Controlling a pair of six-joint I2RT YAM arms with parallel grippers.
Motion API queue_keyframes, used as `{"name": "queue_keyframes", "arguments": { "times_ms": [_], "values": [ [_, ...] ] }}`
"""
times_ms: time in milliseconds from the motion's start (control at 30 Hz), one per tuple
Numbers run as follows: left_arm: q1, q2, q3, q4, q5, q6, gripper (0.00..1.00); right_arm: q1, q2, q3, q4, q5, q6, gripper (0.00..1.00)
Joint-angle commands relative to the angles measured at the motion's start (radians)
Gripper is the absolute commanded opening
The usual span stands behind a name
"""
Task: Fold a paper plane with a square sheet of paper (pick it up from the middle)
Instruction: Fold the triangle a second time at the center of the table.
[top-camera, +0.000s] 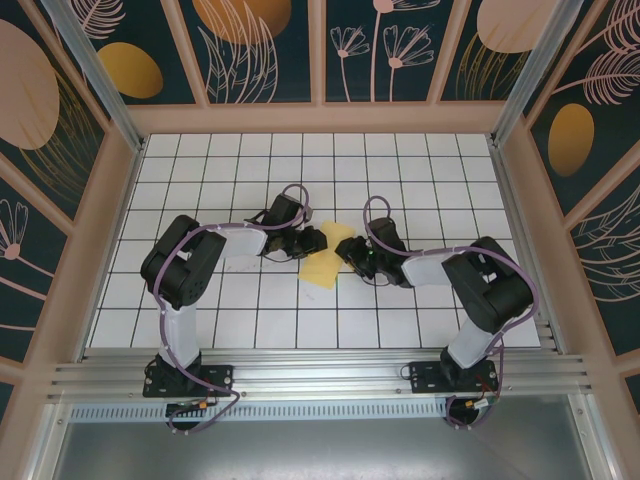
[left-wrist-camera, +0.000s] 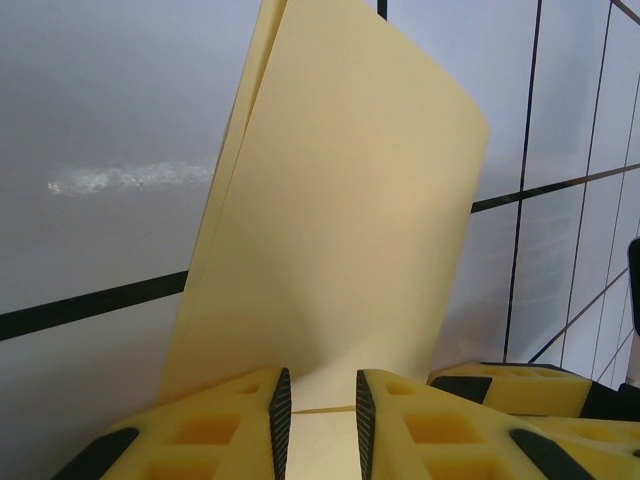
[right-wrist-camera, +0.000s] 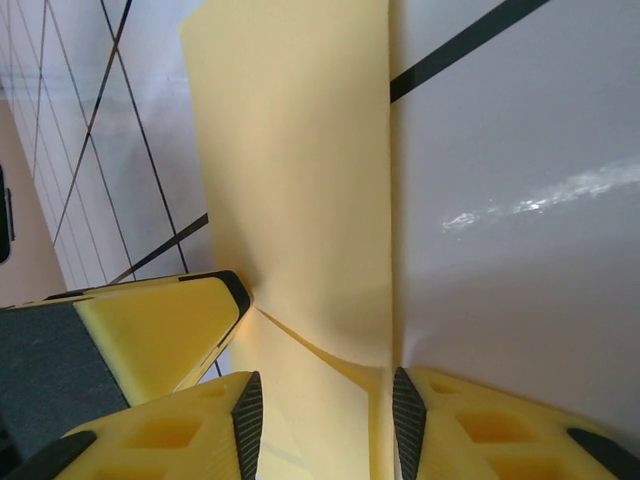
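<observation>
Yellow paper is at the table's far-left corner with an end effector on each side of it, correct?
Not the corner. The top view shows the paper near the middle of the table, with the left end effector and right end effector on either side of it.

From above, left claw (top-camera: 312, 243) and right claw (top-camera: 350, 252) hide the paper's (top-camera: 325, 262) side edges; their jaws are too small to read. Both wrist views cut the paper off.
</observation>
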Motion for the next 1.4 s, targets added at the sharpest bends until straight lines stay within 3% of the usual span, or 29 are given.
{"name": "queue_keyframes", "arguments": {
  "times_ms": [0,367,600,1367],
  "values": [
    [0.004,-0.01,0.0,-0.019,-0.01,-0.003,0.28,0.021,0.055,0.032,-0.014,-0.018,0.004,0.4],
    [0.004,-0.016,-0.006,-0.022,-0.015,-0.002,0.28,0.028,0.024,0.017,0.008,-0.021,0.031,0.4],
    [0.004,-0.052,0.005,-0.052,-0.06,0.012,0.29,0.029,-0.028,0.011,-0.106,0.059,0.03,0.45],
    [0.004,0.004,0.016,-0.065,-0.06,0.045,0.3,0.032,0.033,0.027,-0.013,-0.033,0.048,0.48]
  ]
}}
